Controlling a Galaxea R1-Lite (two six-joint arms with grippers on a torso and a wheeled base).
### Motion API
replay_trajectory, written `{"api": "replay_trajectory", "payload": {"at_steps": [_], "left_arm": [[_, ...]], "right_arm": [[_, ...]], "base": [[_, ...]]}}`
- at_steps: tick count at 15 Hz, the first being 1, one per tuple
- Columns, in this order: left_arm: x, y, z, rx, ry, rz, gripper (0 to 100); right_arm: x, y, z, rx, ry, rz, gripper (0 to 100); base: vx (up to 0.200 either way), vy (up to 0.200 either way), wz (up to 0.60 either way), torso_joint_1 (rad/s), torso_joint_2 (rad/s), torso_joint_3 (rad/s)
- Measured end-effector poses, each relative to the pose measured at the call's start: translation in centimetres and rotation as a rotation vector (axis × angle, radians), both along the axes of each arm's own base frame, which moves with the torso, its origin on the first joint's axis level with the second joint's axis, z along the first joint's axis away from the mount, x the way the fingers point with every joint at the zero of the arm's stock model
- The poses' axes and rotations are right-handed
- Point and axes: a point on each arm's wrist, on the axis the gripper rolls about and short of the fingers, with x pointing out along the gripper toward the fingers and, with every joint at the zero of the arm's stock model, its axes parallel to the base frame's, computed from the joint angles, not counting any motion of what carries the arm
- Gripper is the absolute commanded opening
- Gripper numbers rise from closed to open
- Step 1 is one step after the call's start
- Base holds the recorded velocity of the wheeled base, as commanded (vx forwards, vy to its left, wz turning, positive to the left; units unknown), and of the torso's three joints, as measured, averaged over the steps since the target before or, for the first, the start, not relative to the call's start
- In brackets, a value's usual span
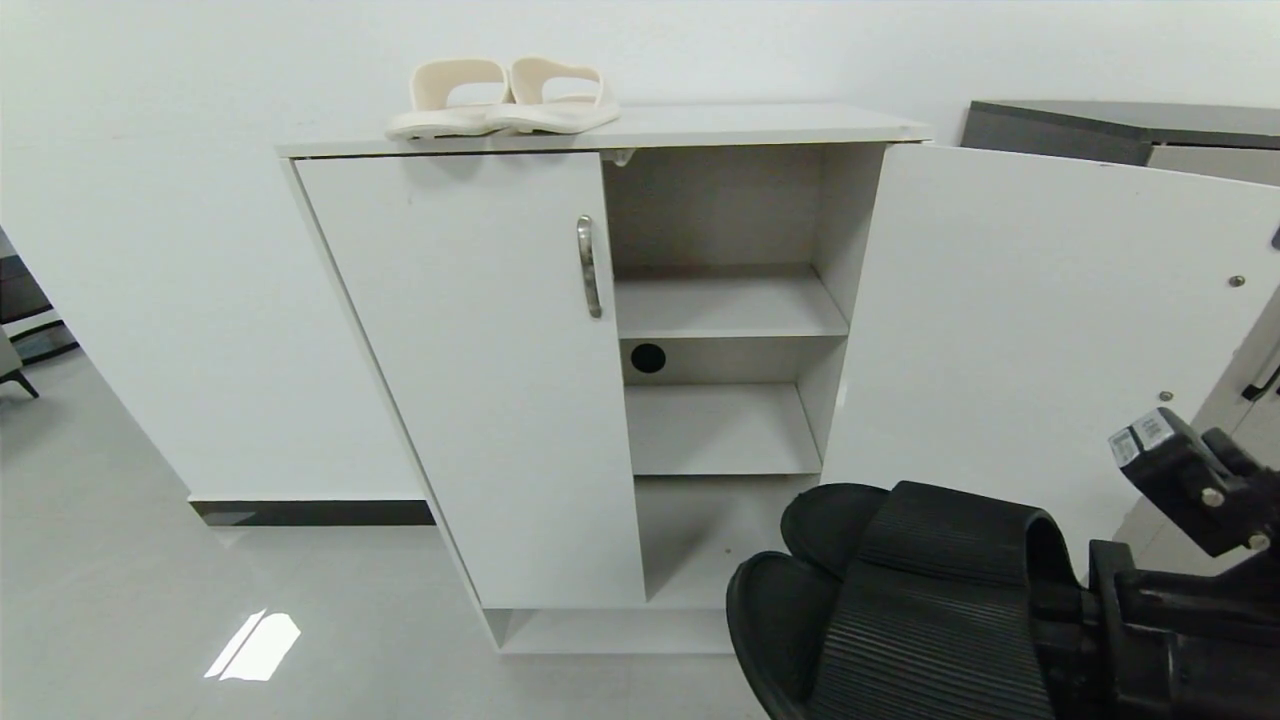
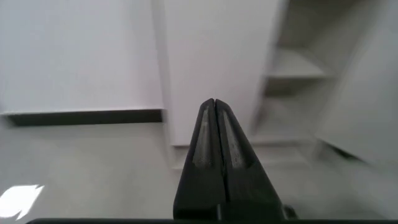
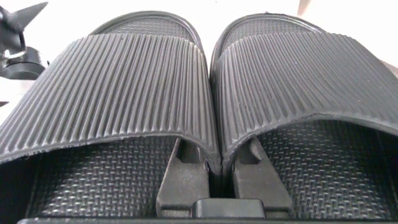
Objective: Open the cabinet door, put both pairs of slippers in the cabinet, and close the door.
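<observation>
The white cabinet (image 1: pixel 720 122) stands against the wall with its right door (image 1: pixel 1020 330) swung open and its left door (image 1: pixel 480 380) closed. A cream pair of slippers (image 1: pixel 505 98) rests on the cabinet top at the left. A black ribbed pair of slippers (image 1: pixel 900 590) hangs low in front of the open door, side by side. My right gripper (image 3: pixel 214 168) is shut on the black slippers (image 3: pixel 143 87), pinching their touching inner edges. My left gripper (image 2: pixel 214 106) is shut on nothing and points at the cabinet's lower part (image 2: pixel 217 56) from above the floor.
Inside the open half are two bare shelves (image 1: pixel 725 305) (image 1: pixel 720 430) and a bottom compartment (image 1: pixel 700 540). A round hole (image 1: pixel 648 357) shows in the back panel. Grey furniture (image 1: pixel 1100 125) stands behind the open door. Open floor (image 1: pixel 200 600) lies to the left.
</observation>
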Motion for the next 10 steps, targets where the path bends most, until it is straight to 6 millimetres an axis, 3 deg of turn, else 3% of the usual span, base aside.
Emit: {"api": "replay_trajectory", "payload": {"at_steps": [6,10], "left_arm": [[-0.1,-0.1,-0.1,0.014,-0.005,-0.048,0],[-0.1,-0.1,-0.2,0.013,-0.006,-0.048,0]], "right_arm": [[1.0,1.9,-0.8,0.014,0.042,-0.069,0],[2.9,7.9,-4.1,0.029,0.058,-0.307,0]], "base": [[0.000,0.000,0.00,0.000,0.00,0.000],[0.000,0.000,0.00,0.000,0.00,0.000]]}}
